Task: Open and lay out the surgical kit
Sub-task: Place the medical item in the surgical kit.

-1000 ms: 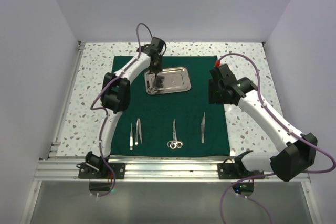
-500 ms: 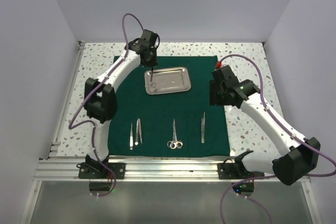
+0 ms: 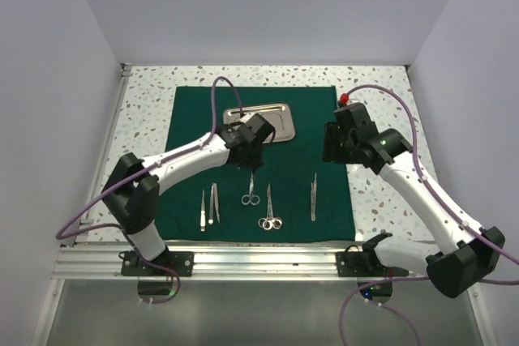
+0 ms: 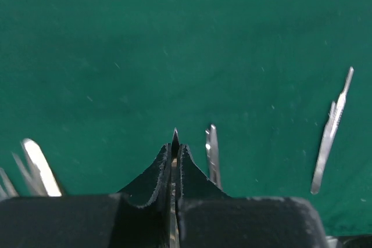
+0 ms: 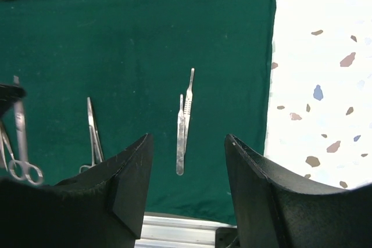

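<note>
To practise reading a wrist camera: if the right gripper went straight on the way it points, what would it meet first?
The right gripper would likely reach the slim steel tools on the green cloth, framed between its open fingers; depth is hard to judge.

Dark green square cloth wrap (image 3: 316, 119) lies flat on the speckled white table (image 3: 146, 119). A shiny rectangular steel tray (image 3: 278, 119) sits far-centre. The left gripper (image 3: 250, 166) is just beside the tray, with small steel scissors (image 3: 250, 192) at its tip. Steel tweezers (image 3: 214, 202), larger steel scissors (image 3: 270, 210) and a slim steel instrument (image 3: 313, 196) form the near row. The right gripper (image 3: 332, 145) hovers at the cloth's right edge.
</note>
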